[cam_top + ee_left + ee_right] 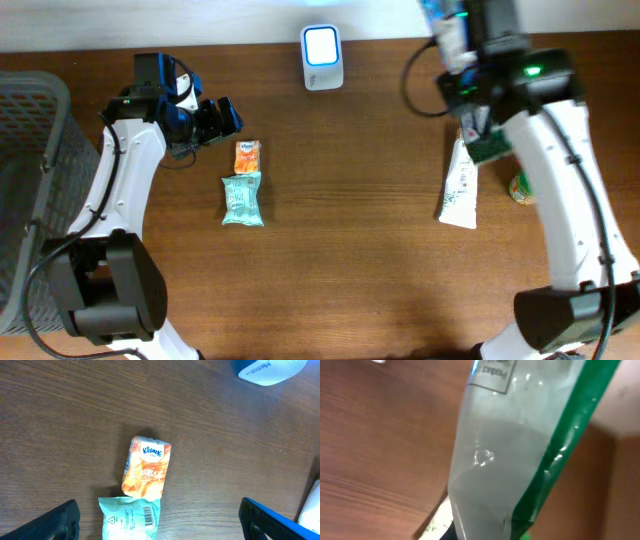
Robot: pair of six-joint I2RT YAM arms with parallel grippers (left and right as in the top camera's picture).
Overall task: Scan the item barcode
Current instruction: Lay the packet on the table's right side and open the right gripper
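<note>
Grey mesh basket (28,170): far L of the scanner (322,57), at the edge of the wooden table (350,260), partly out of frame.

L gripper (212,128): L of scanner and slightly down-frame from it. I read its fingers as spread wide apart. On the L wrist cam both dark tips sit at the bottom corners, w/ the two packs lying on the wood between them.

Orange tissue pack (247,157): L of scanner, down-frame, just beside the L gripper. Lies flat. "Kleenex" is legible on the wrist cam.

Teal packet (242,200): same side of scanner, further from it than the tissue pack. Its top end meets the orange pack's lower end. Barcode faces up on the wrist cam.

Scanner: white box w/ a lit blue-white face, at the table's far edge, approx centre.

R gripper (480,140): R of scanner, near the far edge. Fingers are hidden under the wrist from overhead. I take it as closed tight, clamped on the whitish end of the pouch.

Pouch (460,190): task item, whitish-translucent w/ a green strip. R of scanner, running from the R gripper down-frame. Can't tell if the lower end rests on the wood. It fills the R wrist cam, blurred, w/ the label unreadable.

Small green/orange obj (520,187): furthest R of scanner, half hidden behind the R arm. I can't ID it.
</note>
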